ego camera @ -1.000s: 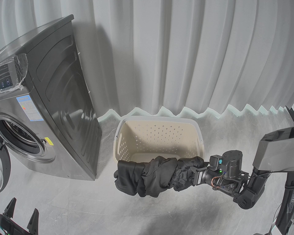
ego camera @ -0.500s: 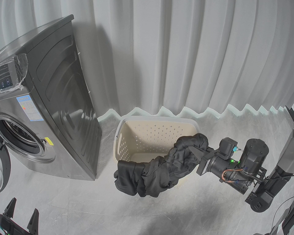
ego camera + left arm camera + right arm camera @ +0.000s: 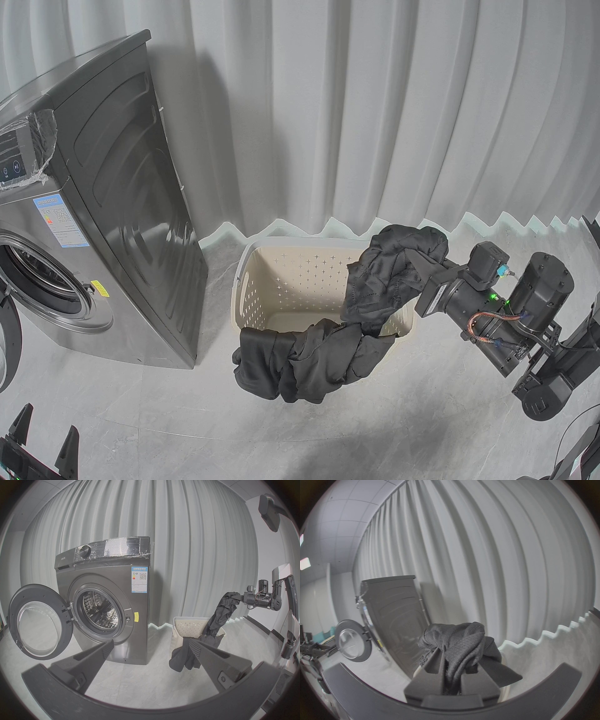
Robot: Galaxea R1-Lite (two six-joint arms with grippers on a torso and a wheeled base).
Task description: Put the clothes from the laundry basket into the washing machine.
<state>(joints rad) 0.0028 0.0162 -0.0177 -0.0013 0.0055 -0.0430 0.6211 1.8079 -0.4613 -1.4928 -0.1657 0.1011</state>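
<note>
A black garment [image 3: 381, 275] is pinched at one end in my right gripper [image 3: 427, 265], which holds it up above the right side of the cream laundry basket [image 3: 325, 245]. The rest of the cloth trails down and drapes over the basket's front rim in a bunched heap [image 3: 294, 365]. In the right wrist view the cloth [image 3: 456, 639] bulges out between the shut fingers [image 3: 434, 664]. My left gripper [image 3: 150, 655] stands open and holding nothing, low at the near left [image 3: 44, 440]. The grey washing machine [image 3: 112, 187] stands at the left with its round door [image 3: 40, 620] swung open and the drum [image 3: 100, 609] showing.
White curtains [image 3: 375, 112] hang behind the basket and the machine. Bare grey floor [image 3: 187, 412] lies between the machine's front, the basket and my left gripper. The basket sits close to the machine's right side.
My right gripper has risen and moved back over the basket's right side, lifting its end of the black garment; the other end stays draped over the front rim. The left gripper has not moved.
</note>
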